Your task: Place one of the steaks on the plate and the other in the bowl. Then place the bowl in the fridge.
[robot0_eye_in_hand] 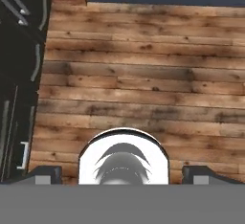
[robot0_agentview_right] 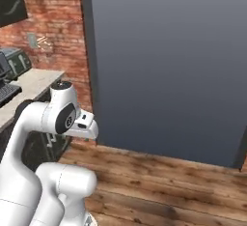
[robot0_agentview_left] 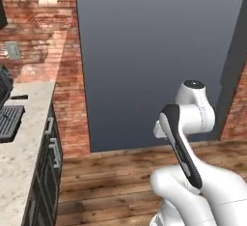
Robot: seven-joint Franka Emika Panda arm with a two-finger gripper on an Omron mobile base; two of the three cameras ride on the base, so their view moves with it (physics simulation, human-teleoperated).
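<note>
We see a matt, rough red brick wall (robot0_agentview_left: 36,22) at upper left, a smooth matt grey panel (robot0_agentview_left: 154,51) filling the centre, knotty brown wood plank flooring (robot0_eye_in_hand: 139,70), a speckled pale stone counter (robot0_agentview_left: 21,148), and dark glossy cabinets (robot0_eye_in_hand: 19,74).

Even, soft rendered light, mild blur throughout, and faint shadows on the wooden floor (robot0_eye_in_hand: 143,74).
</note>
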